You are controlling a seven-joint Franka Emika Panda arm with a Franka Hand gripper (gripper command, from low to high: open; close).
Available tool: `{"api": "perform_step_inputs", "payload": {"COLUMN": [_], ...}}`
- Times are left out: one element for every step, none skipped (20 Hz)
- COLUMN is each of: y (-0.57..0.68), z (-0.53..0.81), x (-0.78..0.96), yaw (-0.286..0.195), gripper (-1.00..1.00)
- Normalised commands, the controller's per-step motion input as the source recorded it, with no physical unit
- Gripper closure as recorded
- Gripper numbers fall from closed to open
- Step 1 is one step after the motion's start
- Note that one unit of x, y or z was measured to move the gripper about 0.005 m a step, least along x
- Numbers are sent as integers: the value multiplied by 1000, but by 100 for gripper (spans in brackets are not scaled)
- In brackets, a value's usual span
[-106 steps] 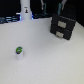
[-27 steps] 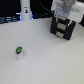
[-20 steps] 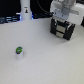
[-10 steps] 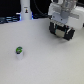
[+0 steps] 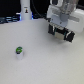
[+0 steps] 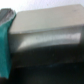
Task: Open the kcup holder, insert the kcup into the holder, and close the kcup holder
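Only the exterior view shows the kcup, a small rounded green-topped pod on the smooth white table, well apart from the fingers. There the gripper covers the black boxy kcup holder. The blurred wrist view shows a pale flat panel beside a teal finger; whether the fingers are spread or gripping cannot be told.

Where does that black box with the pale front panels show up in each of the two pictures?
Exterior view: the kcup holder sits near the top on the exterior view's right, mostly hidden behind the gripper.
Wrist view: its pale front panel fills most of the frame, close up and blurred.
Shared landmark: that pale panel.
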Motion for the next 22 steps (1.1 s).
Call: {"api": "perform_step_inputs", "payload": {"y": [-337,-340,-351,-354,-351,-351,-354,-351,-351,-340,-340,-326,-229,-9,0,0,0,-177,-180,-91,-111,-231], "z": [43,43,34,29,31,29,31,37,40,46,29,63,0,0,0,0,-34,20,454,397,446,474], "x": [814,794,783,777,780,777,777,777,771,760,717,523,214,0,-20,0,0,0,103,140,149,140], "yaw": [-80,-79,-79,-77,-77,-77,-77,-78,-79,-80,-83,-77,-4,0,3,0,0,-41,-141,-210,-236,-238], "gripper": [100,100,100,100,100,100,100,100,100,100,100,100,100,100,-100,-100,-100,-100,-100,-100,-100,-100]}}
